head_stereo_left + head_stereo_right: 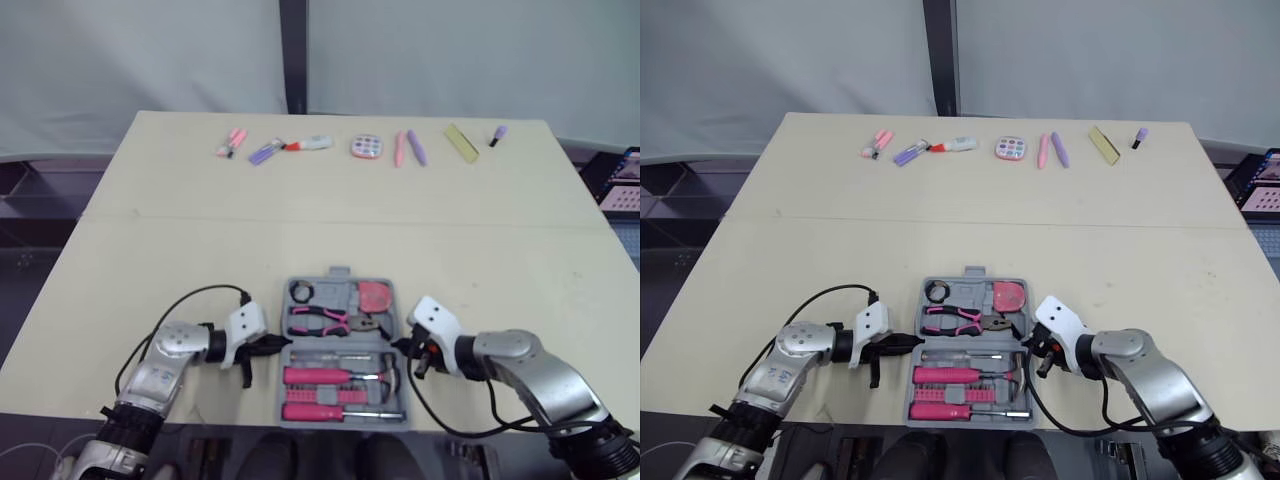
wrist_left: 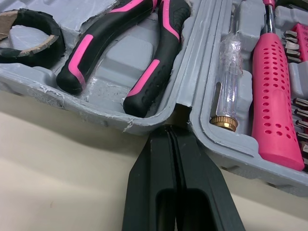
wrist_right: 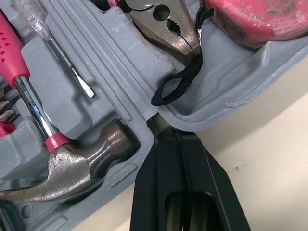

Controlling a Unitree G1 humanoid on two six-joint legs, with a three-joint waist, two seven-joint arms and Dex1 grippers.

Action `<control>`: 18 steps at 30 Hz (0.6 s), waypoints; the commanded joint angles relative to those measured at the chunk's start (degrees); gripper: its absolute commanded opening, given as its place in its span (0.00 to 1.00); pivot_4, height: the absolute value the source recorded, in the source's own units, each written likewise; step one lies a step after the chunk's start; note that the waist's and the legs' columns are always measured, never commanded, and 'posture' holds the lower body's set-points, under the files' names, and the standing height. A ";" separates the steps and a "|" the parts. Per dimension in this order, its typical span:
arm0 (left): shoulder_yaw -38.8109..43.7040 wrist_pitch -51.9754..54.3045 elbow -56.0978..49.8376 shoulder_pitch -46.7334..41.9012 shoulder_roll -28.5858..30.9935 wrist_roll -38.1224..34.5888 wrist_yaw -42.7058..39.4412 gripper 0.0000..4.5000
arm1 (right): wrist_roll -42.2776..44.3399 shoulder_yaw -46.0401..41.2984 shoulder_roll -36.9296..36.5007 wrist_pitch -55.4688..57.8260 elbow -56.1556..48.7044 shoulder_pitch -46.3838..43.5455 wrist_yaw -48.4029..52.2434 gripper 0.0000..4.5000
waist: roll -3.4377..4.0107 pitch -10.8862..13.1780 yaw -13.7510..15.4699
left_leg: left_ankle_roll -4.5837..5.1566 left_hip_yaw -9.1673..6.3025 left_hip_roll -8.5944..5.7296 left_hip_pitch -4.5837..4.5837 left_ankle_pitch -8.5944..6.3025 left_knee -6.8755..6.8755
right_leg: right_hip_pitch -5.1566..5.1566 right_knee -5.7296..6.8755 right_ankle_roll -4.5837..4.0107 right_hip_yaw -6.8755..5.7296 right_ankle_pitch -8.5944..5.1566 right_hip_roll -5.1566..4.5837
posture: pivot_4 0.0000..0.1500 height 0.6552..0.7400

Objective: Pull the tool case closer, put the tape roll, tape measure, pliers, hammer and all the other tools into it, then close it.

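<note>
Between left pincer [image 1: 272,346] and right pincer [image 1: 403,347]: tool case [image 1: 338,273] filled, open.
Tape roll [image 1: 301,291], pliers [image 1: 320,320], tape measure [image 1: 375,296] and hammer [image 3: 82,166] seated; both pincers, pressed together, meet its hinge; only closing is left.

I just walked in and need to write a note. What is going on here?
The robot rests its left gripper and right gripper, both shut, against the two sides of the open tool case, at its hinge line. The tape roll, pliers, tape measure and hammer already lie inside. The case is not yet closed.
</note>
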 commanded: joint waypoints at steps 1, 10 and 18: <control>-2.55 0.52 -1.76 2.02 -0.36 -0.21 -0.93 0.01 | 1.02 0.83 1.47 -1.46 -1.34 -0.99 0.23 0.01 | 0.00 0.00 0.00 | 0.00 0.00 0.00 0.00 0.00 0.00 | 0.00 0.00 0.00 0.00 0.00 0.00 | 1.00 1.00; -2.11 1.31 -1.98 1.92 0.10 -0.10 -0.76 0.01 | 1.15 0.41 0.04 -1.37 -2.09 0.51 1.24 0.01 | 0.00 0.00 0.13 | 0.00 0.00 -0.01 0.00 0.00 -0.01 | 0.00 0.00 0.00 0.01 0.00 -0.01 | 1.00 1.00; -0.73 0.57 0.16 -0.25 0.70 -0.05 -0.11 0.01 | 1.41 -2.26 -2.48 -2.45 -1.70 2.66 1.26 0.01 | 0.00 0.00 0.27 | 0.00 -0.02 -0.04 -0.01 0.00 0.01 | 0.04 -0.03 0.00 0.01 0.00 -0.03 | 1.00 1.00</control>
